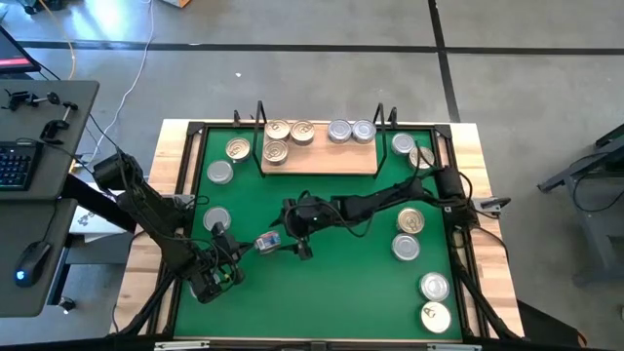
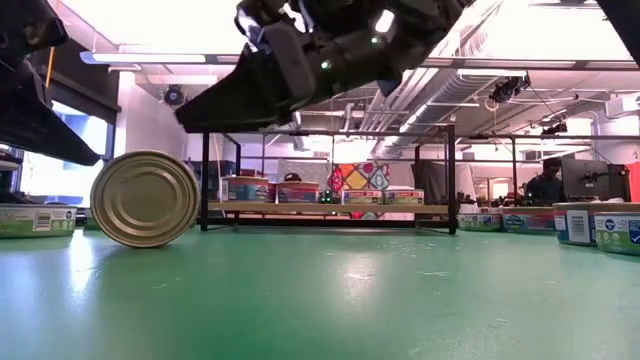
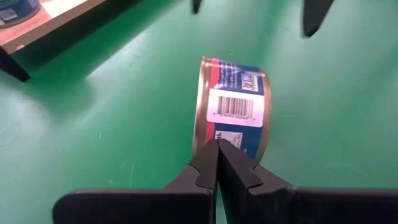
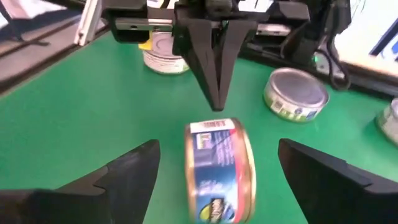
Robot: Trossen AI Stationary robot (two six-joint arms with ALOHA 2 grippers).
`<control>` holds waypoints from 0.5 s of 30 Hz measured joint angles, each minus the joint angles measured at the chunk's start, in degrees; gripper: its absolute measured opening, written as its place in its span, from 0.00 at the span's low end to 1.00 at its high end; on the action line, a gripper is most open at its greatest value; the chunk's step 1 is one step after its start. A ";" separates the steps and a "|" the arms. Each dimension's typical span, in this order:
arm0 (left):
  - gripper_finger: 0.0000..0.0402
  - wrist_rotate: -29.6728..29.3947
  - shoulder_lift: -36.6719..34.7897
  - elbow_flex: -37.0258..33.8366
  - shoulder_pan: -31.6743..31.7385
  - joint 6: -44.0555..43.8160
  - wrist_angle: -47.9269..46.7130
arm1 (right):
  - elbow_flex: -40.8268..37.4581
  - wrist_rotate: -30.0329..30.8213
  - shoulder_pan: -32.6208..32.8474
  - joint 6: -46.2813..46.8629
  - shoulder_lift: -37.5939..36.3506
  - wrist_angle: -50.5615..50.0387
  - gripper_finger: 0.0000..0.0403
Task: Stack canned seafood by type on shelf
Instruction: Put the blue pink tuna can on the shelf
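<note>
One tin with a blue and red label lies on its side on the green mat, near the middle; the low view shows its gold round face. My left gripper is shut, and its tips point at the tin's label wall. My right gripper is open and hovers above the mat, one finger on each side of the tin without touching it. The wooden shelf at the far side holds three gold-lidded tins and two silver-lidded ones. My left gripper's shut fingertips stand right at the curved label wall of the tin, coming in at a downward slant from the near left. I cannot tell whether they touch it. The tin rests on its side on the mat.
Loose tins lie flat on the mat: four at the left, two beside the shelf's right end, several along the right side. Black wire uprights stand at the shelf's ends. A wooden frame rims the mat.
</note>
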 joint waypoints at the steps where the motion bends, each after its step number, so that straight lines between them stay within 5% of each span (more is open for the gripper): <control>1: 0.00 0.02 0.00 0.00 0.00 0.00 -0.11 | 0.47 0.01 -0.01 -0.86 0.71 0.15 0.80; 15: 0.00 -1.03 0.00 0.00 0.39 0.13 -0.06 | 0.94 -4.12 -1.88 -3.14 5.32 1.68 0.80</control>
